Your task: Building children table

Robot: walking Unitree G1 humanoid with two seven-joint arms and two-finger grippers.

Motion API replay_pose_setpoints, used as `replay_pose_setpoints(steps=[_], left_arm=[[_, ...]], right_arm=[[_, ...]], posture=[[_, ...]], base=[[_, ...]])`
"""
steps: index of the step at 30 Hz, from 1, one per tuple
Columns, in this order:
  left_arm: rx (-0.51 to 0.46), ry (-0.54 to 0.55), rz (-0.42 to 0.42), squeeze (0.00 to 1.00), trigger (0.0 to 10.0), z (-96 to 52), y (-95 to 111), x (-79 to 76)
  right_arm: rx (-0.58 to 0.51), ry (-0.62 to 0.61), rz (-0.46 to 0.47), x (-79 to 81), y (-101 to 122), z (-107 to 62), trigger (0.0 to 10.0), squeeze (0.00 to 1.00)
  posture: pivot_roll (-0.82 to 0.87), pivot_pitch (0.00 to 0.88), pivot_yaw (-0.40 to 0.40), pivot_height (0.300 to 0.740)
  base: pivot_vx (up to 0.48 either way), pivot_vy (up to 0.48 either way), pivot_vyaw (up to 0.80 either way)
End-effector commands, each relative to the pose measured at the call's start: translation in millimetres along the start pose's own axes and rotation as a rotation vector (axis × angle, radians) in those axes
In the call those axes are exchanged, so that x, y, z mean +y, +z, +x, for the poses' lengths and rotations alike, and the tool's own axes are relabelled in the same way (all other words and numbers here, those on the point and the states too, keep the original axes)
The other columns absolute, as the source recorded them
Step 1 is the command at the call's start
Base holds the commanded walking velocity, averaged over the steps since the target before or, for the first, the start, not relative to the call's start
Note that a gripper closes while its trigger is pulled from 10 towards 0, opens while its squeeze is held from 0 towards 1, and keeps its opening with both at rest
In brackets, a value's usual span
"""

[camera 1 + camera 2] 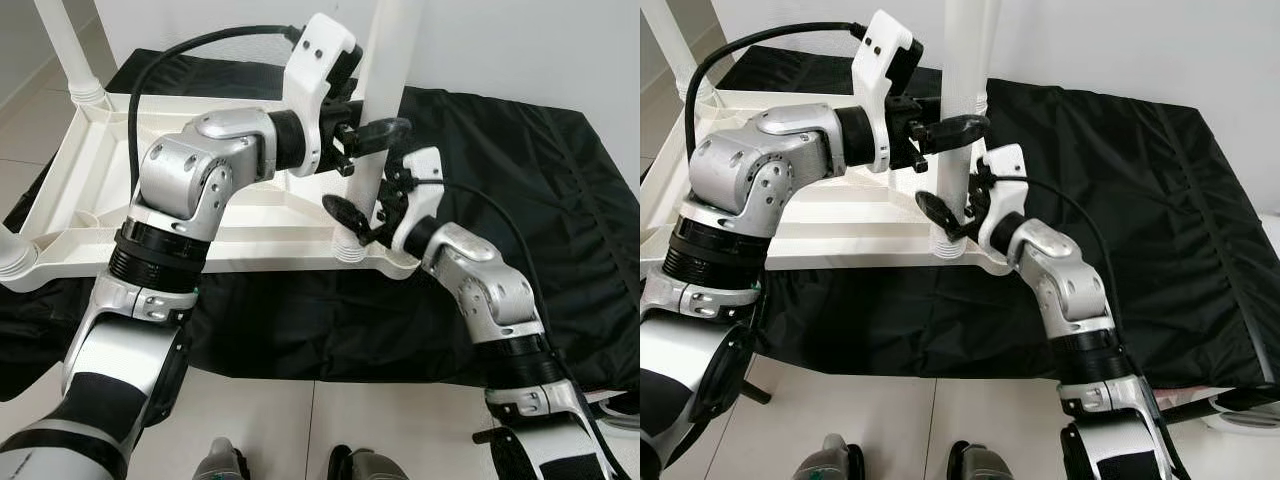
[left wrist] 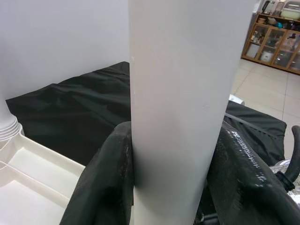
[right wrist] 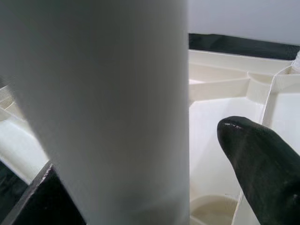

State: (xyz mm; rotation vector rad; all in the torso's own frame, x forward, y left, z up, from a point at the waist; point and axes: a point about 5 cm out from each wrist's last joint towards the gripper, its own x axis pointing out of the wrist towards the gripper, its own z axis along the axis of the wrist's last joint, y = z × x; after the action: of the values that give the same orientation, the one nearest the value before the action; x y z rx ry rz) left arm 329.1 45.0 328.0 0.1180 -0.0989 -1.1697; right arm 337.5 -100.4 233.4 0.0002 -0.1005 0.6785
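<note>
I see the white table top (image 1: 200, 215) lying upside down on a black cloth (image 1: 500, 200) on a work table. A white table leg (image 1: 385, 100) is held just off the near right corner socket. My left tool (image 1: 372, 132) is closed around this leg, one black finger (image 2: 105, 187) on each side. My right tool (image 1: 362, 215) sits lower down, near the socket, its fingers apart on either side of the leg. Another leg (image 1: 65, 50) stands at the far left corner.
</note>
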Motion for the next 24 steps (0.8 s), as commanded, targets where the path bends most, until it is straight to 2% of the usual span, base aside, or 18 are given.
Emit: replay_pose_setpoints(steps=[1,9,18,19,21,22,23,24], left_arm=[[-0.024,-0.017,0.047,0.00,10.0,2.7,11.1,-3.0],[-0.022,0.015,0.075,0.00,10.0,1.2,13.8,2.5],[-0.016,0.040,0.094,0.00,10.0,-0.1,14.3,8.2],[-0.016,0.041,0.098,0.00,10.0,0.0,14.6,8.7],[-0.016,0.041,0.098,0.00,10.0,0.0,14.6,8.7],[-0.016,0.041,0.100,0.00,10.0,0.2,14.8,9.1],[-0.016,0.041,0.100,0.00,10.0,0.2,14.8,9.1],[-0.017,0.041,0.102,0.00,10.0,0.4,15.0,9.4]], right_arm=[[0.003,-0.014,-0.017,0.1,3.3,0.4,10.0,0.00],[-0.001,-0.095,-0.032,3.8,18.8,6.2,10.0,0.00],[0.012,-0.091,-0.023,9.9,20.8,4.8,10.0,0.00],[0.012,-0.091,-0.021,10.7,21.0,4.7,9.0,0.00],[0.012,-0.091,-0.021,10.7,21.0,4.7,9.0,0.00],[0.012,-0.094,-0.017,11.3,21.4,4.7,6.6,0.00],[0.012,-0.094,-0.017,11.3,21.4,4.7,6.6,0.00],[0.013,-0.097,-0.013,11.7,21.7,4.8,5.7,0.00]], posture=[[-0.02,0.129,-0.062,0.740],[-0.01,0.121,-0.071,0.740],[-0.01,0.113,-0.072,0.740],[-0.01,0.112,-0.072,0.740],[-0.01,0.112,-0.072,0.740],[-0.01,0.109,-0.072,0.740],[-0.01,0.109,-0.072,0.740],[-0.01,0.108,-0.072,0.740]], base=[[0.000,0.000,0.00],[0.000,0.000,0.00],[0.000,0.000,0.00],[0.000,0.000,0.00],[0.000,0.000,0.00],[0.000,0.000,0.00],[0.000,0.000,0.00],[0.000,0.000,0.00]])
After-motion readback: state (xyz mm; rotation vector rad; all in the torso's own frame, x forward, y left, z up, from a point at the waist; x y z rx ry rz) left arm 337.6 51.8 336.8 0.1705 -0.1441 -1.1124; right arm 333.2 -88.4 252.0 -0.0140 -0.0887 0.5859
